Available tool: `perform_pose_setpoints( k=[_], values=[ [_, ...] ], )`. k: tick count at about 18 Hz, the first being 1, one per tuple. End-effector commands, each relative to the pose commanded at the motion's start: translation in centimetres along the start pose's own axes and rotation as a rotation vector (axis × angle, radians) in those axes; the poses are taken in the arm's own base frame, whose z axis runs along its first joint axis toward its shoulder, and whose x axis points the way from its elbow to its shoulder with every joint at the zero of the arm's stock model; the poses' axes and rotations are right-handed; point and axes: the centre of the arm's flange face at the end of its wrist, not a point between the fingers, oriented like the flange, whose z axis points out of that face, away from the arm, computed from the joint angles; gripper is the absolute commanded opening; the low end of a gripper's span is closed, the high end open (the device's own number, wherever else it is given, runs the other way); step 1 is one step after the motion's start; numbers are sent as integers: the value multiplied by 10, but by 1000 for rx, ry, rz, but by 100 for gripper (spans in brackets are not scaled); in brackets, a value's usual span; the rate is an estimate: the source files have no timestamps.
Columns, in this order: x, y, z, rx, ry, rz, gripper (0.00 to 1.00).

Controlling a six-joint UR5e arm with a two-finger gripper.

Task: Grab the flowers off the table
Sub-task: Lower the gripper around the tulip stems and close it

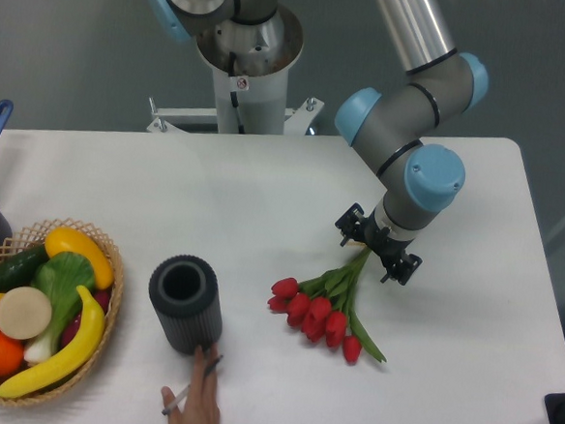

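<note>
A robot claw [377, 244] sits low over the stem end of the flowers [330, 301], fingers apart either side, likely lined up to grip. The red tulips lie flat on the white surface [264, 201], right of centre.

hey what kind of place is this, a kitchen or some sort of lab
Most likely a robotics lab, not a kitchen: an industrial arm with its tool over a bunch of flowers on a bare white table, with staged props like a basket of produce.
</note>
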Motion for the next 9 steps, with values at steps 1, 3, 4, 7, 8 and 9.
perform_pose_setpoints(
  k=[1,3,4,7,8,9],
  values=[
    [1,0,2,-1,3,0,100],
    [3,1,5,-2,7,-1,100],
    [3,1,5,-2,9,-1,100],
    [5,1,6,-3,12,0,100],
    [6,1,7,-3,15,0,100],
    [7,0,8,-3,15,1,100]
  ],
)
